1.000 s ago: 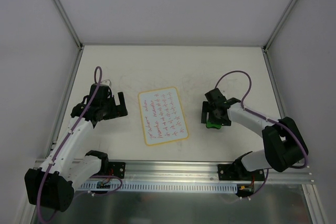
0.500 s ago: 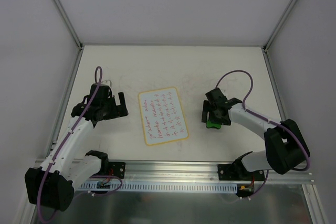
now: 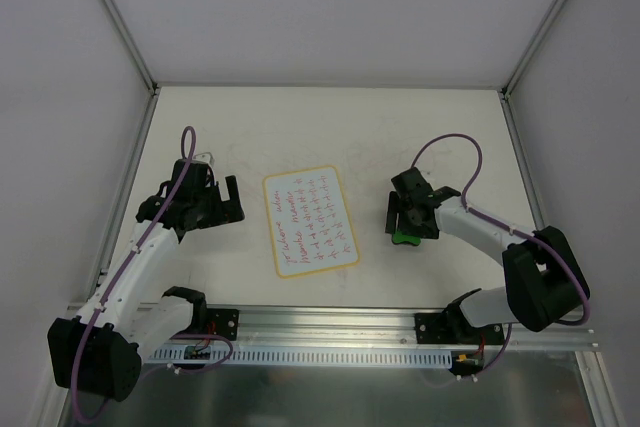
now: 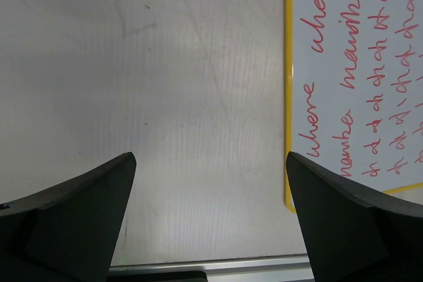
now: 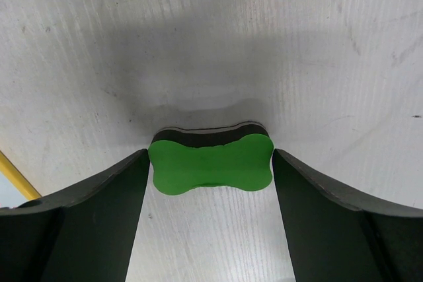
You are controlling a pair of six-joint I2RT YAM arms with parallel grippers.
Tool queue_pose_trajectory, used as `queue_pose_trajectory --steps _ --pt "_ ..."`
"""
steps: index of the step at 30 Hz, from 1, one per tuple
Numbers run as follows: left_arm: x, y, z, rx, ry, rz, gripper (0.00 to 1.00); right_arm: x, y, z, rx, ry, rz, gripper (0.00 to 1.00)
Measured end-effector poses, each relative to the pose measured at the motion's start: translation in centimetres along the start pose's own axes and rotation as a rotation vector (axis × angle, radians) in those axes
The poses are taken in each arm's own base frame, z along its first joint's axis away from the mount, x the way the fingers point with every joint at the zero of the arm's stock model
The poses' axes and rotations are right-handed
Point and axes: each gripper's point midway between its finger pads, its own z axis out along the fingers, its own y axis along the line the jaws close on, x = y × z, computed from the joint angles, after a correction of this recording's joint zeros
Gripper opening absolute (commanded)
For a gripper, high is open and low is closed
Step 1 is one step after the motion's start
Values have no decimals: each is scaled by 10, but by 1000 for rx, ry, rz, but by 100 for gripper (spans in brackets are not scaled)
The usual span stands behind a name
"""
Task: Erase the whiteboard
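Observation:
The whiteboard (image 3: 310, 220), with a yellow rim and several rows of red handwriting, lies flat in the middle of the table. Its left part shows in the left wrist view (image 4: 357, 64). My left gripper (image 3: 230, 203) is open and empty just left of the board, raised over bare tabletop (image 4: 210, 158). The green bone-shaped eraser (image 3: 404, 237) lies on the table right of the board. My right gripper (image 3: 405, 223) straddles it. In the right wrist view (image 5: 210, 152) both fingers touch the ends of the eraser (image 5: 211, 164).
The white tabletop (image 3: 340, 137) is scuffed. White walls with metal posts enclose it on three sides. An aluminium rail (image 3: 330, 327) runs along the near edge and shows at the bottom of the left wrist view (image 4: 264, 267).
Almost nothing moved. The right arm's forearm shifted very slightly; the gripper stays around the eraser. The left arm is still.

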Motion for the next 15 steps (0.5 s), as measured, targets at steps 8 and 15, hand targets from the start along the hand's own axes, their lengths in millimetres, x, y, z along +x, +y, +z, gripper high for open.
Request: queue_pose_trajectory --steps 8,15 --pt "0 0 0 0 0 0 99 2 -2 3 13 8 -2 80" --pt "0 0 0 0 0 0 99 2 -2 3 15 8 1 68"
